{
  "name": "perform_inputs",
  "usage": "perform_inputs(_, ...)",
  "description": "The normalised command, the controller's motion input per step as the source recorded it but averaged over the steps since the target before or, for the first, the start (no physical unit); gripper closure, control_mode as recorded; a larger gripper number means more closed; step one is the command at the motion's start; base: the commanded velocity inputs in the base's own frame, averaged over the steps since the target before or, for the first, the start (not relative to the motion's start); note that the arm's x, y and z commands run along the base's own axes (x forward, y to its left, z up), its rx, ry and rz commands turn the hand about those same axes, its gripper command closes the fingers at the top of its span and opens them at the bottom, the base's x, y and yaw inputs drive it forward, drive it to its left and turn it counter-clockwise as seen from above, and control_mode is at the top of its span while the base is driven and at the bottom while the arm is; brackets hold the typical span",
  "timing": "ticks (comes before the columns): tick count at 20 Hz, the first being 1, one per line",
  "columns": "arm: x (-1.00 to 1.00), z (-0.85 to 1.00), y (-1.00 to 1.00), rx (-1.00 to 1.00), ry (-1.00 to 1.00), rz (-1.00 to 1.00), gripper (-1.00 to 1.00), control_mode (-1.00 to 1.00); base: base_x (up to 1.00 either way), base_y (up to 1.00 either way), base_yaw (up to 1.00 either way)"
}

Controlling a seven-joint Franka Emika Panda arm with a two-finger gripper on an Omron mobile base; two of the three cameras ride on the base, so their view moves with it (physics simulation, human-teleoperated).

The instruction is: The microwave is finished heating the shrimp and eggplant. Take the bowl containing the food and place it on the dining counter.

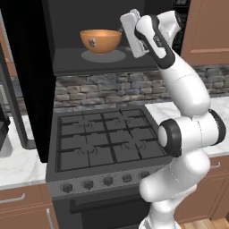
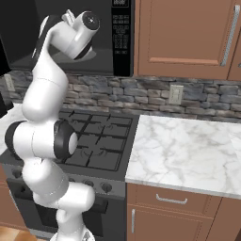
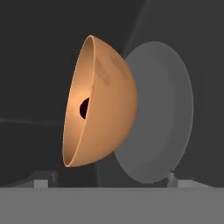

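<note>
Nearest is the black stove (image 1: 105, 141) with marble counter (image 2: 188, 150) on both sides and wood cabinets (image 2: 188, 33) above a stone backsplash (image 1: 107, 87). Higher up, fingers (image 3: 169, 178) spread wide, holding nothing, just beside the bowl (image 1: 100, 41), which sits mid-turntable (image 1: 103, 56) inside the open microwave (image 2: 120, 37).

No words, brand names or numbers can be read anywhere here. The microwave (image 2: 70, 35) has a button panel (image 2: 123, 35) whose small pale markings are too blurred to make out. The bowl (image 1: 100, 40) carries a small dark mark (image 1: 92, 43) on its side, but it forms no legible letter or sign.
</note>
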Motion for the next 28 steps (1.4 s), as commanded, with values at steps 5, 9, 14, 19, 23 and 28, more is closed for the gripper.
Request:
perform_inputs(5,0.49,-0.02,0.11,0.00,0.04,-0.01,-1.00,-1.00,0.00,0.00,0.00)
perform_inputs(9,0.48,-0.04,0.14,0.00,0.04,-0.01,-1.00,-1.00,0.00,0.00,0.00)
perform_inputs(14,0.35,-0.10,0.13,0.00,0.05,-0.01,-1.00,-1.00,0.00,0.00,0.00)
perform_inputs(19,0.14,-0.18,0.04,0.00,0.05,0.00,-1.00,-1.00,0.00,0.00,0.00)
perform_inputs(23,0.13,-0.17,0.07,0.00,0.03,0.00,-1.00,-1.00,0.00,0.00,0.00)
perform_inputs(28,0.14,-0.16,0.14,0.00,0.00,0.00,-1.00,-1.00,0.00,0.00,0.00)
